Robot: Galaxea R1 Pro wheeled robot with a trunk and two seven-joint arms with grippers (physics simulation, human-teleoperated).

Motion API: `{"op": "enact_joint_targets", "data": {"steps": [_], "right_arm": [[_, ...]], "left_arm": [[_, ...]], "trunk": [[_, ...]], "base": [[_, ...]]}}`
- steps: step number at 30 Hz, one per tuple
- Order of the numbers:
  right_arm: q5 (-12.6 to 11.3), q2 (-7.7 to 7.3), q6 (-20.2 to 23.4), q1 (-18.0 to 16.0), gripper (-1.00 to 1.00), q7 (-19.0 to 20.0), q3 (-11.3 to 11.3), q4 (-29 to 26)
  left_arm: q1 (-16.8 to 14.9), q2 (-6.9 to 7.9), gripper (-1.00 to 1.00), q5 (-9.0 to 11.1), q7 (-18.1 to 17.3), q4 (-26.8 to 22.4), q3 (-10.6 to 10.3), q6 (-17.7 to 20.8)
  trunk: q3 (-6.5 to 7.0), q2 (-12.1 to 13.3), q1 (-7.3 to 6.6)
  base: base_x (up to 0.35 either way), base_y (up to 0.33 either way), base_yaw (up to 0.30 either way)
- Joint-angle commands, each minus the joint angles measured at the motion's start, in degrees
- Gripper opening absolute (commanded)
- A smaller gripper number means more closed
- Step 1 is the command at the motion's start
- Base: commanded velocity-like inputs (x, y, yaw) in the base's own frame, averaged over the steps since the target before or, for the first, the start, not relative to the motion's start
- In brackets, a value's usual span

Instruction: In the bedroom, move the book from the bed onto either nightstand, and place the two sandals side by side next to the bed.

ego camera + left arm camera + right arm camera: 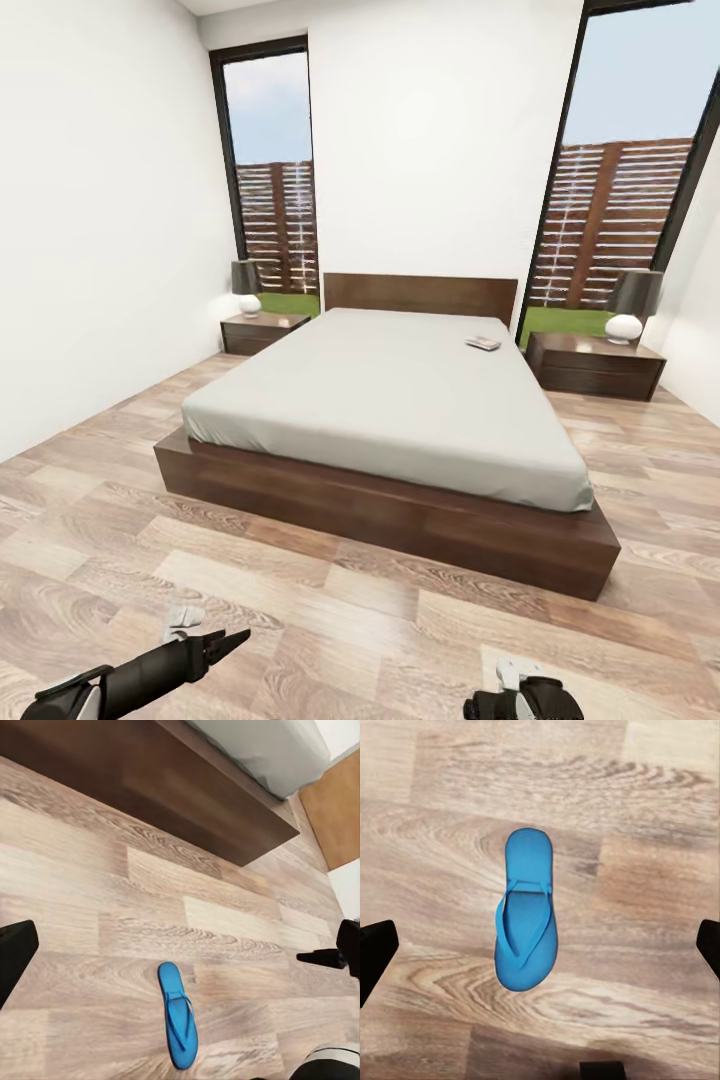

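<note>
The bed (pixel 400 410), with a grey mattress and dark wood frame, fills the middle of the bedroom. The book (pixel 483 343) lies flat on the mattress near the headboard, on the right side. A nightstand (pixel 262 331) stands at the bed's left and another nightstand (pixel 595 364) at its right. In the right wrist view a blue sandal (pixel 526 919) lies on the floor straight under my open right gripper (pixel 540 949). My open left gripper (pixel 180 945) hangs above the planks, with a blue sandal (pixel 178 1015) a little past it. I cannot tell whether both views show the same sandal.
A lamp (pixel 247 285) stands on the left nightstand and a lamp (pixel 630 305) on the right one. Tall black-framed windows (pixel 275 180) flank the headboard. The bed frame's foot edge (pixel 187 787) lies just ahead. Wood floor runs along both sides of the bed.
</note>
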Motion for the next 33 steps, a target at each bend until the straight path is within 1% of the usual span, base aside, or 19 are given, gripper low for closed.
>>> {"op": "enact_joint_targets", "data": {"steps": [1,3,7,11,21,33], "right_arm": [[-0.47,-0.01,0.24,-0.01,1.00,-0.14,-0.02,-0.24],[-0.43,0.02,0.21,0.00,1.00,-0.13,-0.05,-0.51],[-0.12,0.13,-0.41,0.01,1.00,-0.12,0.12,-0.73],[-0.40,0.11,-1.38,0.00,1.00,-0.11,0.16,-0.75],[-0.18,0.96,-2.15,0.00,1.00,-0.14,0.17,-0.68],[-0.08,1.04,-2.15,0.01,1.00,-0.11,0.22,-0.68]], "left_arm": [[-0.03,0.00,1.00,0.32,-0.12,0.02,0.02,0.53],[-0.03,-0.07,1.00,0.36,-0.13,0.05,0.01,0.56],[-0.03,-0.18,1.00,0.38,-0.06,0.45,-0.01,0.51],[-0.03,-0.20,1.00,0.35,-0.06,1.08,-0.01,0.50],[-0.01,-0.15,1.00,0.30,0.02,1.43,0.02,0.50],[-0.03,-0.12,1.00,0.30,-0.06,1.45,-0.01,0.50]], "trunk": [[-0.24,-0.44,0.22],[-0.60,-1.24,0.65],[-0.60,-1.24,0.65],[-0.60,-1.24,0.65],[-2.40,-5.25,2.85],[-4.55,-10.07,5.49]], "base": [[0.000,0.000,0.000],[0.000,0.000,0.000],[0.000,0.000,0.000],[0.000,0.000,0.000],[0.000,0.000,0.000],[0.000,0.000,0.000]]}}
